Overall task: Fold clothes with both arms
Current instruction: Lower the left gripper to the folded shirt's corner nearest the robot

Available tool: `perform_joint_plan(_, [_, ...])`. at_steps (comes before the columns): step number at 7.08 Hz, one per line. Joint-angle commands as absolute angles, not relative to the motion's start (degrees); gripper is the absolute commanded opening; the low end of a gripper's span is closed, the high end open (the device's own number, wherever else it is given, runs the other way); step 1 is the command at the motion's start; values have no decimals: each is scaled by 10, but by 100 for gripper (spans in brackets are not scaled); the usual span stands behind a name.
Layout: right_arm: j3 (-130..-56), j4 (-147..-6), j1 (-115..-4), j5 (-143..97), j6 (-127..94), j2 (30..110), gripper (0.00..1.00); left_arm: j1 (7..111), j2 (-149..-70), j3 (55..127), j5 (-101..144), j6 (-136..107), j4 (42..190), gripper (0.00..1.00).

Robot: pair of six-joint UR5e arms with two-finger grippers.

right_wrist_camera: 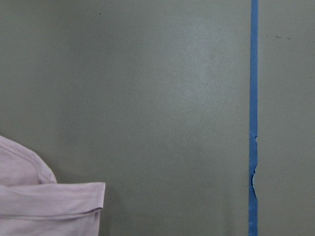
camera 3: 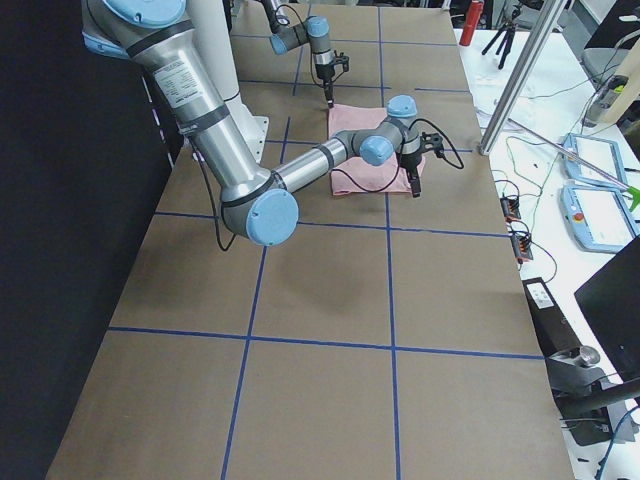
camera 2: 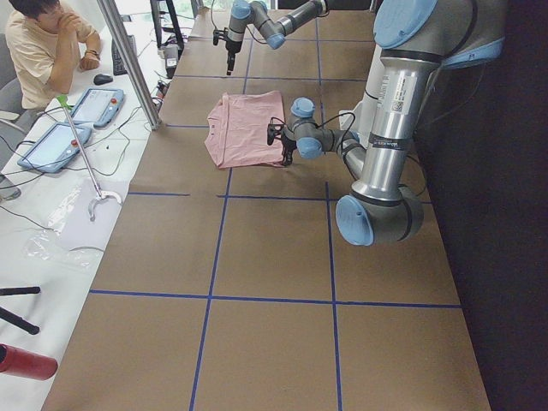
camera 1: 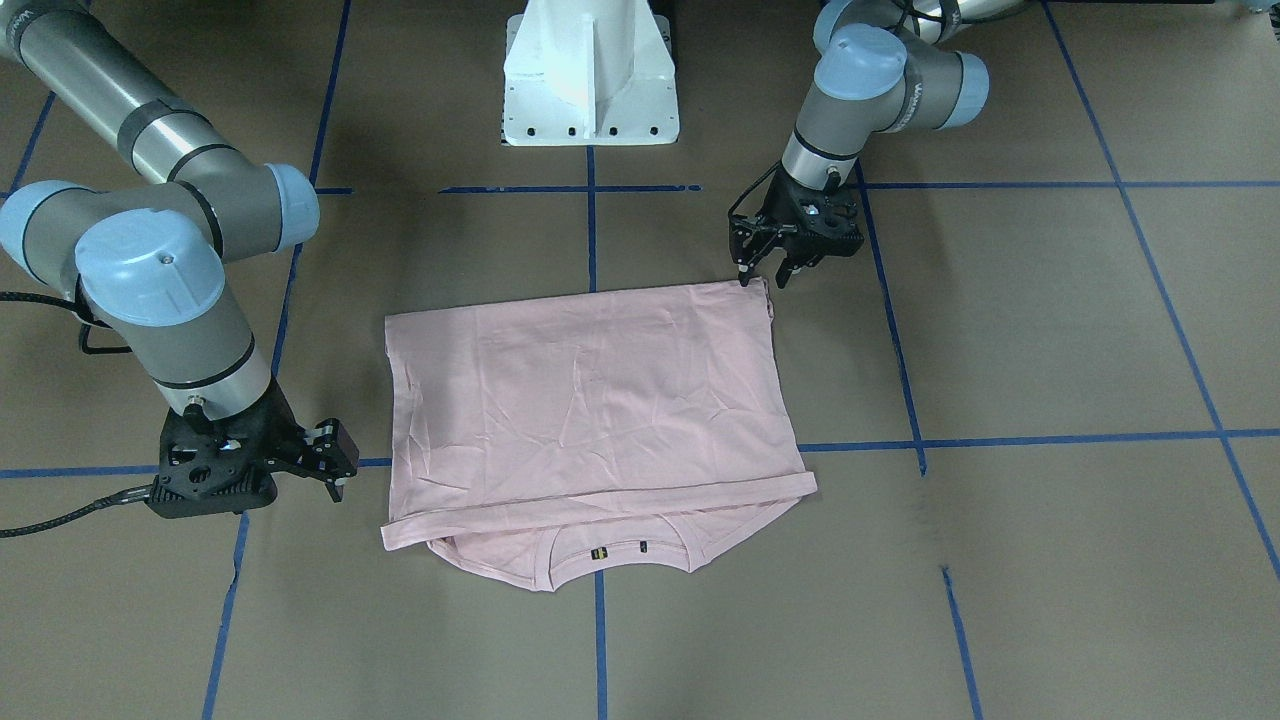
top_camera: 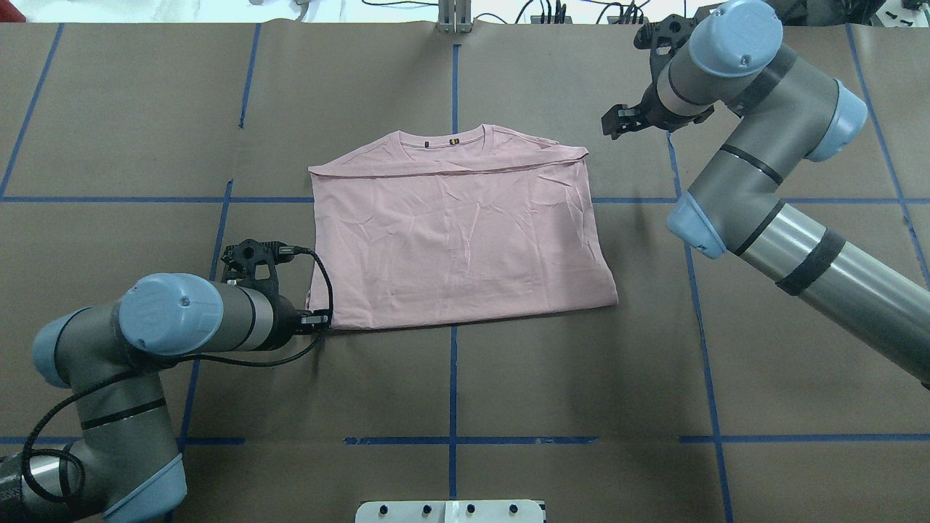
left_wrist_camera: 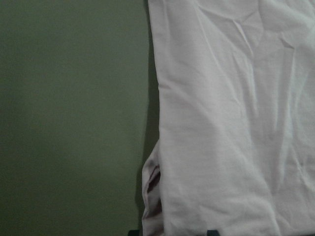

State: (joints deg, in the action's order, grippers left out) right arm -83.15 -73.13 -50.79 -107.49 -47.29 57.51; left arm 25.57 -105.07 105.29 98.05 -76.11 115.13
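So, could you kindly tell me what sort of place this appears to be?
Probably a robotics lab or data-collection workspace: the table is papered brown and gridded with blue tape, two control pendants lie on a side bench, and a person sits beside them.

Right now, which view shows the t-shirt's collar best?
The exterior front-facing view: the collar is nearest the camera, uncovered. The overhead view shows it smaller, at the far edge. The side views show it too small; the wrist views miss it.

One t-shirt (top_camera: 458, 240) — two arms (top_camera: 145, 341) (top_camera: 763, 181), one pedestal (camera 1: 590, 70), one person (camera 2: 38, 51).
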Motion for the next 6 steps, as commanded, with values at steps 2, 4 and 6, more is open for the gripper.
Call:
perform_joint_plan(2, [-831,-731,-508,-1075,-473,577,100,257,-1077,1025,981,-757,1151,56])
perform_joint_plan(4, [-831,-730,-508,-1075,-473,578,100,257,-1081,1012,981,-758,1152,49])
perform_joint_plan(6, [-831,-730,-508,-1075,-473,578,100,258,-1080,1024,983,-758,1151,0])
